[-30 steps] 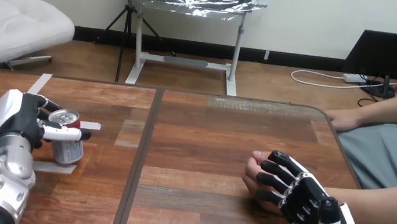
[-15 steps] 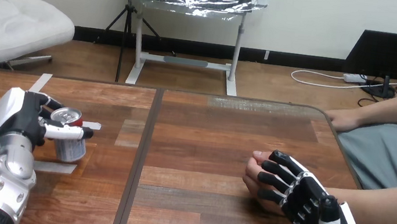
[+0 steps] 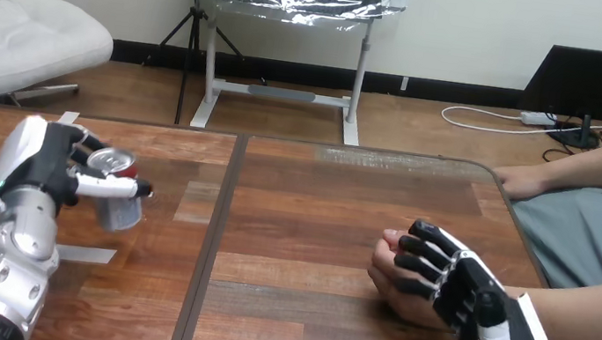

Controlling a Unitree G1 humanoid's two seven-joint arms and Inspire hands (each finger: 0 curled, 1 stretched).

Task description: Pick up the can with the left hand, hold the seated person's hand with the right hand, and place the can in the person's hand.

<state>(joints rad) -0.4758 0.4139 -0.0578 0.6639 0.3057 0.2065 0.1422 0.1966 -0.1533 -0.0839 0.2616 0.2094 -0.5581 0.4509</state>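
The can (image 3: 117,198) is the only container here. Its silver lid faces upward, and I cannot tell if it is opened or what is inside. The left hand (image 3: 49,166) grips it, with the fingers and thumb wrapped around its upper part, over the left part of the table (image 3: 311,198). The can's long axis is almost upright but tilted, with the top leaning toward the view's left and the bottom toward the table's middle. The bottom seems to be lifted off the wood. On the right side, the right hand (image 3: 463,286) hovers by the person's hand (image 3: 390,267), its fingers mostly open.
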